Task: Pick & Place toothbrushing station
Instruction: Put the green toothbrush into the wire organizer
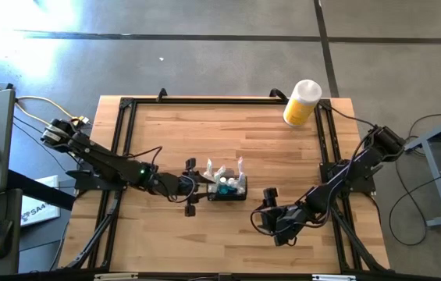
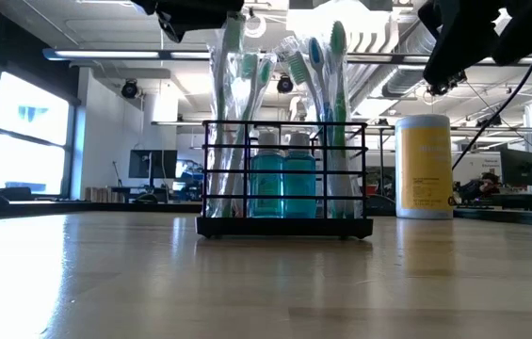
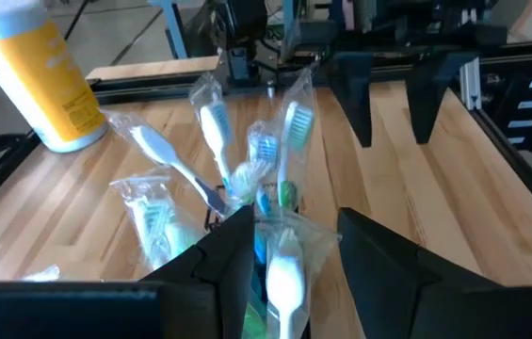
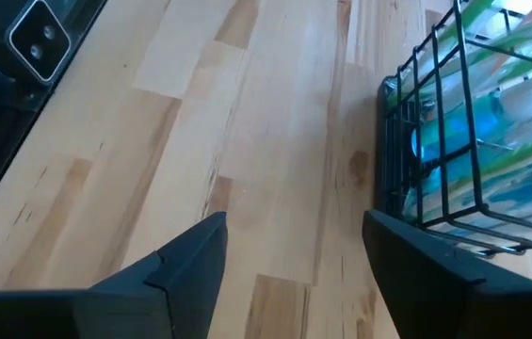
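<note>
Two dark robot arms flank the toothbrushing station (image 1: 229, 187), a small black wire caddy standing upright just below the centre of the overhead frame on a pale wooden table (image 1: 204, 133). Wrapped toothbrushes (image 2: 327, 85) rise above its rim, and two teal bottles (image 2: 282, 184) stand inside it, as the table-level view shows.

From the left of the overhead frame, the left gripper (image 1: 198, 187) sits at the caddy's left side. Its wrist view shows the two dark fingers (image 3: 223, 259) partly apart around a wrapped white toothbrush handle (image 3: 284, 278) over the caddy; whether they press on the caddy or the toothbrush cannot be told.

At lower right of the overhead frame, the right gripper (image 1: 267, 204) hangs just beside the caddy's right end, apart from it. Its fingers (image 4: 190, 259) stand wide with bare wood between them, and the caddy's wire wall fills the right edge of its wrist view.

A yellow cylinder with a white cap (image 1: 301, 102) stands near the table's upper right edge, well apart from the caddy.
</note>
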`<state>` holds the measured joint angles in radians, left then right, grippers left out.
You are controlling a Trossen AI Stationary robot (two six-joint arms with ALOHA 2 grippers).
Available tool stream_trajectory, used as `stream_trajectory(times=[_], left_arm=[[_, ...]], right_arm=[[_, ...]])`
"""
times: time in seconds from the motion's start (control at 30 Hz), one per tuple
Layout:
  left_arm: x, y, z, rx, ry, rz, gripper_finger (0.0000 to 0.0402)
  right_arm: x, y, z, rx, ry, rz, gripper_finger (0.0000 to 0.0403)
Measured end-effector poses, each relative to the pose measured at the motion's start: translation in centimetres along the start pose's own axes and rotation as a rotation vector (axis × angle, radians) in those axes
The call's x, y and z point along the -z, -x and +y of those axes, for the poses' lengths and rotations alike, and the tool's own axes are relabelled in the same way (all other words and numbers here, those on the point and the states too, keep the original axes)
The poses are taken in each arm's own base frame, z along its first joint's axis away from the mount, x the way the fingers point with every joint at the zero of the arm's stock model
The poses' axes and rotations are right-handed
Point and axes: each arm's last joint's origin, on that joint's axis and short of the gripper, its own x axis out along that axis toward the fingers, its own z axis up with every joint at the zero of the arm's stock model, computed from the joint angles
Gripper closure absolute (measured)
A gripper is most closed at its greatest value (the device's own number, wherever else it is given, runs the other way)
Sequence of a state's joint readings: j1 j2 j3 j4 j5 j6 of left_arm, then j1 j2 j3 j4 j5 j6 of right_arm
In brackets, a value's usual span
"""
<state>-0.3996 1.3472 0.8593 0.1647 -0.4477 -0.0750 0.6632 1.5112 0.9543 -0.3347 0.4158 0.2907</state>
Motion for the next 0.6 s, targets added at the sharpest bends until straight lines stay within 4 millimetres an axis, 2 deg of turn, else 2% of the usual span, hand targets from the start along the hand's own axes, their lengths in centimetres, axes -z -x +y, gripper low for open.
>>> stream_trajectory(times=[0.1, 0.23, 0.6], left_arm=[[0.1, 0.0, 0.0, 0.001, -0.003, 0.007, 0.0254], [0.3, 0.1, -0.4, 0.034, -0.012, 0.027, 0.0254], [-0.5, 1.0, 0.1, -0.017, -0.029, -0.011, 0.0254]], right_arm=[[0.0, 0.0, -0.1, 0.003, -0.002, 0.000, 0.0173], [0.0, 0.0, -0.1, 0.003, -0.001, 0.002, 0.0211], [0.0, 0.0, -0.2, 0.009, 0.054, 0.004, 0.0369]])
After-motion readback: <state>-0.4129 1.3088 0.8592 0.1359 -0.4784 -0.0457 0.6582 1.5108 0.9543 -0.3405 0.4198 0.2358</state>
